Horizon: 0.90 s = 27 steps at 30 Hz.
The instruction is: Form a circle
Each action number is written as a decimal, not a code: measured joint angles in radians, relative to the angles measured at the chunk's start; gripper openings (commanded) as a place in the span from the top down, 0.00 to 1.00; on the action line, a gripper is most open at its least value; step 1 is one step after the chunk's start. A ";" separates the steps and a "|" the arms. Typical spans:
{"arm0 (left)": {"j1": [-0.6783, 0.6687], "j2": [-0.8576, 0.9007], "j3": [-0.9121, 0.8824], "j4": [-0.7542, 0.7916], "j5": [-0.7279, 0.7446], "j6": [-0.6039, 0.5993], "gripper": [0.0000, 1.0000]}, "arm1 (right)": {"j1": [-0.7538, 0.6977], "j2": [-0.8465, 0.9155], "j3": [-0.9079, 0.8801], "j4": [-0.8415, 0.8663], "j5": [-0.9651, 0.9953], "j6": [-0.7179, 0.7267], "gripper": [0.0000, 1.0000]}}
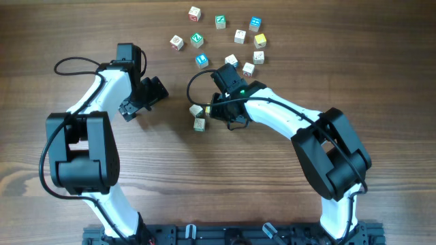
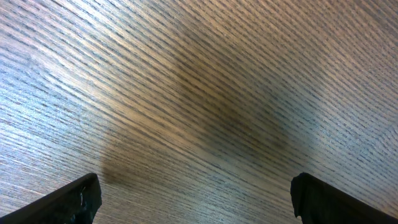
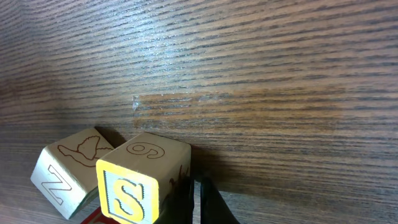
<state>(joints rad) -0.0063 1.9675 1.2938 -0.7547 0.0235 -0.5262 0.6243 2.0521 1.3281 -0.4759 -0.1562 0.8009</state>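
Cream Z cube (image 3: 65, 174) lies just beside the yellow-faced S cube (image 3: 140, 177).

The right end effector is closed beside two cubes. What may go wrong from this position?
1. The right end effector is shut right beside the S cube; a sideways sweep may knock it into the Z cube close behind.
2. Pushing with it shut may spin a cube rather than place it, leaving the shape uneven.

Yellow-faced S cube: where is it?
Right wrist view, bottom left: the wooden cube with the yellow S face sits beside the cream Z cube, next to the right gripper, jaws shut.
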 measured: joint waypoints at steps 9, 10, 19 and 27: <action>0.000 0.000 0.000 0.000 0.000 0.000 0.00 | -0.034 -0.076 0.037 -0.168 0.016 -0.005 0.62; 0.000 0.000 0.000 0.000 0.000 0.000 0.00 | -0.043 -0.102 0.085 -0.185 0.023 0.005 0.57; 0.000 0.000 0.000 0.000 0.000 0.000 0.00 | -0.047 -0.154 0.415 -0.303 0.102 -0.020 0.14; 0.000 0.000 0.000 0.000 0.000 0.000 0.00 | -0.016 -0.149 0.376 -0.356 0.155 -0.006 0.30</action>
<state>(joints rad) -0.0063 1.9675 1.2938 -0.7551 0.0235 -0.5262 0.6086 1.9034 1.7042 -0.8314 -0.0010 0.7944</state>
